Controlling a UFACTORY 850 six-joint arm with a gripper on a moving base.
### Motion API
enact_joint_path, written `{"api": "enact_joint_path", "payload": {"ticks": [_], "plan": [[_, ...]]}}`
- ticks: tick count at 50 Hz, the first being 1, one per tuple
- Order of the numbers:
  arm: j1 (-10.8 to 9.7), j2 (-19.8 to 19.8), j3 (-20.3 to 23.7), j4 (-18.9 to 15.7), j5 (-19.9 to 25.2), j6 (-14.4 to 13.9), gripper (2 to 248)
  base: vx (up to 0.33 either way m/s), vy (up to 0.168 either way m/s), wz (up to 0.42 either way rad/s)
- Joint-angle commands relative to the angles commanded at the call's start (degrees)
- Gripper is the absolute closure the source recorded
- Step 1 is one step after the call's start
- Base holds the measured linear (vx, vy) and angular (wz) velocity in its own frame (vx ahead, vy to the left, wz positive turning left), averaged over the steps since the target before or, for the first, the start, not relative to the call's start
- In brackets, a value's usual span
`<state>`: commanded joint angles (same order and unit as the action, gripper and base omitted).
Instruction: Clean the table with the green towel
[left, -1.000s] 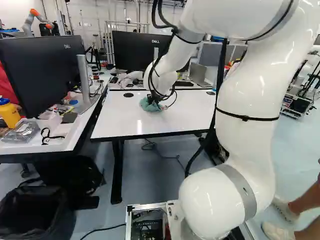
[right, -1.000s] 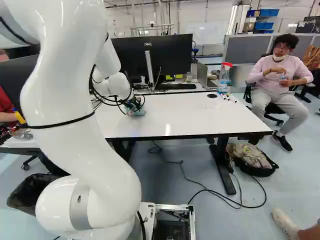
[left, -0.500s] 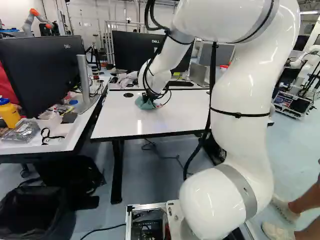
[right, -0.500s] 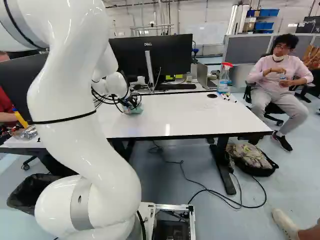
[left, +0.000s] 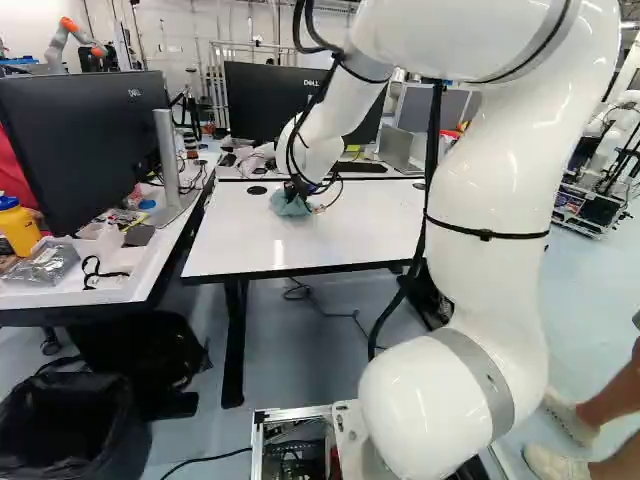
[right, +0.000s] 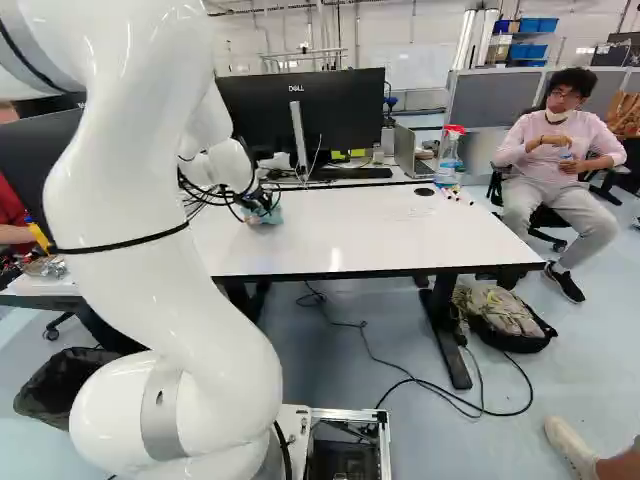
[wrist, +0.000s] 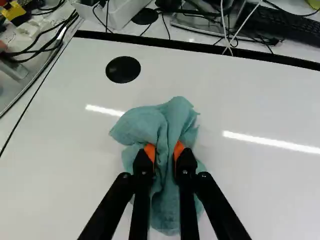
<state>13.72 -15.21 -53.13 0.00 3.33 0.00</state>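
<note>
On the near table (left: 350, 238), toward its far left part in the left base view, the green towel (left: 289, 206) lies bunched in a loose heap. The black gripper (left: 298, 188) reaches down to it from the white arm (left: 490, 190). In the wrist view the gripper (wrist: 165, 151) has its two fingers drawn fairly close together, with a fold of the towel pinched between their orange pads (wrist: 150, 151). The rest of the cloth spreads around the fingertips and rests on the white tabletop, with some reaching ahead of them and some under the fingers.

Just ahead of the towel and a little to one side is a black round cap (wrist: 123, 69), set in the tabletop and apart from the cloth. At the right of the right base view, a second round cap (right: 424, 191) sits near the far edge, with a few markers (right: 460, 197) beside it and a spray bottle (right: 448, 158) with a red top close by.

Beyond the table, on another desk, stand a black monitor (right: 345, 115), a keyboard (right: 352, 173) and an open laptop (right: 405, 150). At the left of the left base view, a side desk (left: 60, 298) holds a large screen (left: 80, 140) and a yellow bottle (left: 18, 230). A black bin (left: 70, 425) stands on the floor below. At the right of the right base view, a bag (right: 508, 320) lies beside a table leg.
</note>
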Motion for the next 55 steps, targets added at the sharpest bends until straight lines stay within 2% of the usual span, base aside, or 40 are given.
{"api": "enact_joint_path", "payload": {"ticks": [15, 43, 55], "plan": [[1.9, 4.3, 2.7, 0.0, -5.1, 0.0, 191, 0.000, 0.000, 0.000], [7.0, 13.6, 8.4, 0.0, -13.9, 0.0, 191, 0.000, 0.000, 0.000], [8.1, 16.7, 9.7, 0.0, -16.9, 0.0, 191, 0.000, 0.000, 0.000]]}}
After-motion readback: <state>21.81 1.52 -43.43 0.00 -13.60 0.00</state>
